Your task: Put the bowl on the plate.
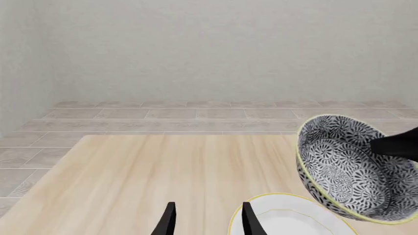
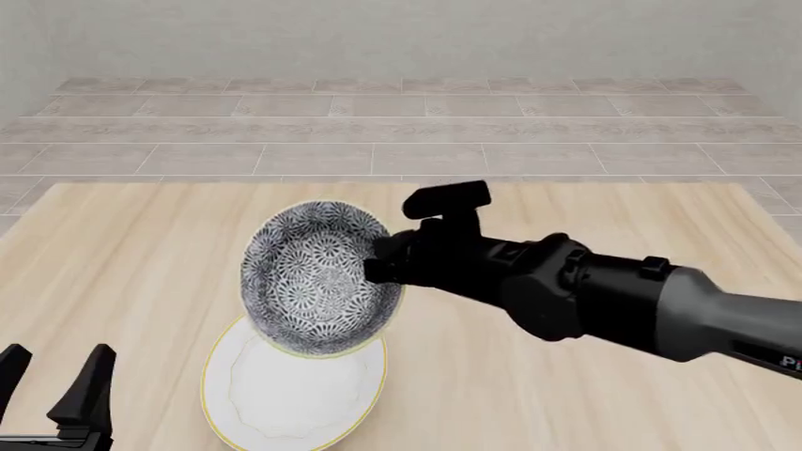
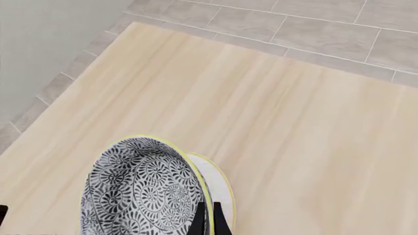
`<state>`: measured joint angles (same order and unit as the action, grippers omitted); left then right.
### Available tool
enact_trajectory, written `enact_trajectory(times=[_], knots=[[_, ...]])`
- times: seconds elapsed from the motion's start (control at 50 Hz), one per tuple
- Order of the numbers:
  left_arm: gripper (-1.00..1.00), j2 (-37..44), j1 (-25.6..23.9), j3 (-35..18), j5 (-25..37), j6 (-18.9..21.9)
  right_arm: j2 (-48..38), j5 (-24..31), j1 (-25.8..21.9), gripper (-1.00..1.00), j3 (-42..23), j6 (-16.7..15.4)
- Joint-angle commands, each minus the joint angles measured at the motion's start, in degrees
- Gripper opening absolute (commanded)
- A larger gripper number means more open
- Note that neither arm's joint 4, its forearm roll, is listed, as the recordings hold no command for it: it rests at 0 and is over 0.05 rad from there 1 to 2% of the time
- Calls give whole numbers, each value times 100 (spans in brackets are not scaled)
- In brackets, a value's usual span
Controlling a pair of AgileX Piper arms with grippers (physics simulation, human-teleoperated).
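The bowl (image 2: 314, 277) (image 1: 346, 166) (image 3: 137, 191) hangs tilted in the air, its floral inside facing the front camera. My right gripper (image 2: 376, 268) (image 3: 205, 218) is shut on the bowl's rim. Below it the white plate (image 2: 288, 399) (image 1: 287, 223) (image 3: 220, 183) with a thin yellow rim lies flat on the table, partly covered by the bowl in every view. My left gripper (image 2: 56, 368) (image 1: 207, 218) stands open and empty, low at the near left, with the plate's edge just beside one finger in the left wrist view.
The pale wooden table (image 2: 138, 244) ends at a far edge, with a grey tiled floor (image 2: 401, 132) and a wall beyond. The right arm (image 2: 602, 296) stretches across the table's right half.
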<state>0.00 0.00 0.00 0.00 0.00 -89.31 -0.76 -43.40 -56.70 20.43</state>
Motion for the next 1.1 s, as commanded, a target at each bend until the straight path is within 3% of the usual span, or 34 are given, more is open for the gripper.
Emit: enact_trajectory(times=[0.02, 0.72, 0.78, 1.1], knots=[[100, 0, 0, 0, 0, 0, -133, -84, -82, -100, -55, 92], [100, 0, 0, 0, 0, 0, -632, -458, -353, -100, -53, 337], [100, 0, 0, 0, 0, 0, -771, -502, -430, -100, -21, 561], [100, 0, 0, 0, 0, 0, -878, -540, -360, -100, -29, 468]])
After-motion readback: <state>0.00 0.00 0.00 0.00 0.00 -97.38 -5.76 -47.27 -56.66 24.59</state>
